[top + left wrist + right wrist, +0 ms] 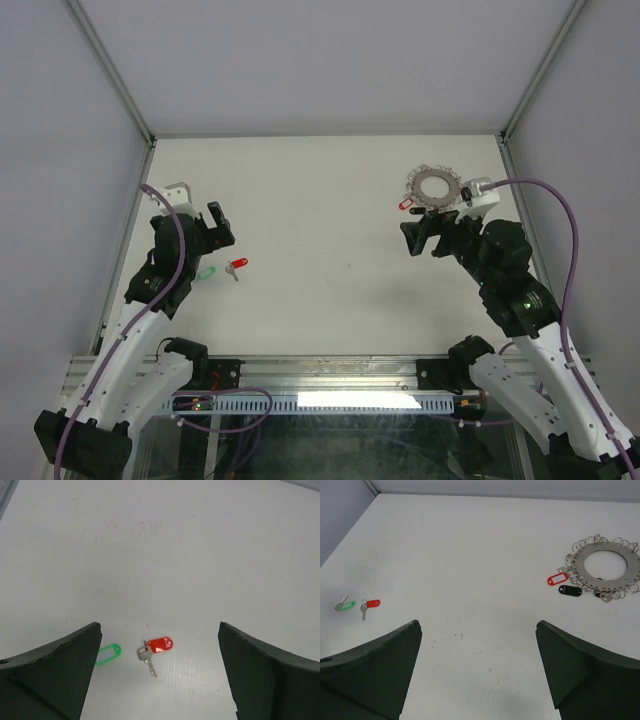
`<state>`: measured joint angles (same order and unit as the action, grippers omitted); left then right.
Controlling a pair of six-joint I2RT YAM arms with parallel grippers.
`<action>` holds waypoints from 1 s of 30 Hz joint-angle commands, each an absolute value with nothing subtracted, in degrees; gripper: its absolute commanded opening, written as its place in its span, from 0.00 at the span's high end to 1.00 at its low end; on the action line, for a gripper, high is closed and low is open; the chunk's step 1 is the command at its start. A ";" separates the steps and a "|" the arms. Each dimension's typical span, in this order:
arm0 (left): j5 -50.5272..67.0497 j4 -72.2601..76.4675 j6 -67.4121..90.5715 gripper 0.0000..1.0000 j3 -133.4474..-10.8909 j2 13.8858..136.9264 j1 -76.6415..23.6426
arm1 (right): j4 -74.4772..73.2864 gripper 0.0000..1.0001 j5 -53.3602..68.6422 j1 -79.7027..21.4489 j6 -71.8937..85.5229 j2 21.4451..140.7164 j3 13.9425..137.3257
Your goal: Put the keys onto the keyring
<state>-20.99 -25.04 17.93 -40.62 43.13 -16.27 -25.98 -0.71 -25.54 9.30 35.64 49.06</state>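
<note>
Red-tagged key (160,644) just beside green-tagged key (109,654), flat on the white table (200,555), ahead of the left gripper (160,630), spread wide and empty. Keyring (605,584) well apart, far right. Right gripper (477,625) likewise wide, holding nothing. Best to descend straight and centred, pinching the plastic tag rather than the thin blade.

A white table (330,220) sits between grey enclosure walls (300,60).

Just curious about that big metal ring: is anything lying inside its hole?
Through the hole of the keyring white table shows, plus a small bit of a black tag at the near edge. Whatever lies under the metal band itself is covered.
</note>
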 commanded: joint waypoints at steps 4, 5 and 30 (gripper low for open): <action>-20.46 -21.91 15.67 0.01 -40.96 43.57 -16.00 | -22.06 0.00 -7.56 -25.84 11.05 38.28 49.89; -20.71 -21.89 15.49 0.01 -40.91 43.55 -16.04 | -22.06 0.00 -8.21 -25.84 11.24 38.77 49.85; -20.52 -23.09 15.20 0.01 -41.29 46.93 -16.00 | -27.70 0.01 -5.23 -16.91 15.25 80.37 71.67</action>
